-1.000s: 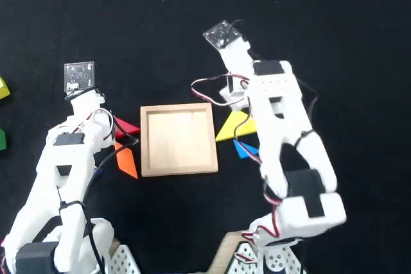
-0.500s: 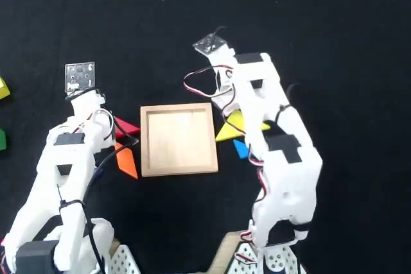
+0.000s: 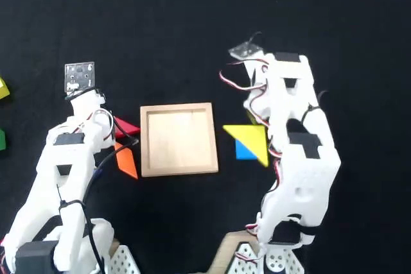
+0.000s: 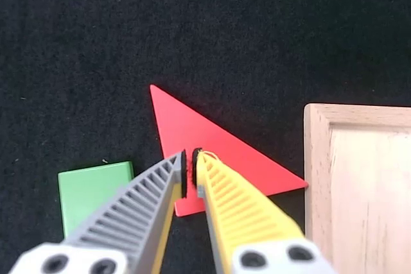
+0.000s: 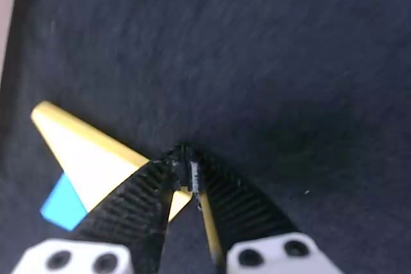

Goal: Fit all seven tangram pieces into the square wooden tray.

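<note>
black cloth (image 3: pixel 160 36) under square wooden tray (image 3: pixel 176 107)

Tray (image 3: pixel 144 139) in the middle of the table (image 3: pixel 192 43). Just right: yellow triangle (image 3: pixel 252 137) touching a blue piece (image 3: pixel 243 152), at the right arm (image 3: pixel 292 126). Just left: red triangle (image 3: pixel 128 126) and orange piece (image 3: pixel 127 162), at the left arm (image 3: pixel 70 152).

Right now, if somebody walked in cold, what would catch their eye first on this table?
The pale square wooden tray sits mid-table on the black cloth, every piece in sight outside it. On one side the right gripper is shut on nothing at the edge of a yellow triangle beside a blue piece; on the other the left gripper is shut over a red triangle near a green piece.
</note>
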`<state>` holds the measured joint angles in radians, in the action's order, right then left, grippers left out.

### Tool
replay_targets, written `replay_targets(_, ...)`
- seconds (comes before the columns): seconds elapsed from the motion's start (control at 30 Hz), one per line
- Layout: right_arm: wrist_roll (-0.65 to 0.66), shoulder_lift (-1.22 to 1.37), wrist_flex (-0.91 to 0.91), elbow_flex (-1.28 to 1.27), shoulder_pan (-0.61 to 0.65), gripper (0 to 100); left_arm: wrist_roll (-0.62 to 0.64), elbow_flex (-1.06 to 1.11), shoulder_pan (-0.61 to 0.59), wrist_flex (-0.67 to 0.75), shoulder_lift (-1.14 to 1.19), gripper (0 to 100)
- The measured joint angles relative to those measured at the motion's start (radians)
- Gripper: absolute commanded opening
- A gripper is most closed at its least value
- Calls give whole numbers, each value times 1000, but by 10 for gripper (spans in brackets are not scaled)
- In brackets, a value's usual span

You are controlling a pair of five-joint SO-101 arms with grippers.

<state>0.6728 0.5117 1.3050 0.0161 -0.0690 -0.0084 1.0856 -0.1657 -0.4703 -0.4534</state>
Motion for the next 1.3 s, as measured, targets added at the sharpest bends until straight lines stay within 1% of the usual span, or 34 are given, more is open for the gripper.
replay_targets(0.07,28,-25,0,-41,-8,11,0,0,0,0,0,58)
replay_targets(0.17,40,-129,-15,-137,-32,11,0,0,0,0,0,58)
replay_targets(0.3,43,-364,-18,-278,-46,11,0,0,0,0,0,58)
replay_targets(0.43,43,-629,-44,-482,-28,15,0,0,0,0,0,58)
replay_targets(0.47,43,-680,-55,-539,-15,31,0,0,0,0,0,58)
replay_targets(0.53,28,-744,-66,-637,9,103,0,0,0,0,0,58)
replay_targets(0.67,-64,-756,-69,-687,12,280,0,0,0,0,0,58)
replay_targets(0.73,-84,-753,-69,-687,14,325,0,0,0,0,0,58)
replay_targets(0.93,-28,-694,-109,-687,40,329,0,0,0,0,0,57)
replay_targets(1.3,-20,-534,-250,-686,46,329,0,0,0,0,0,57)
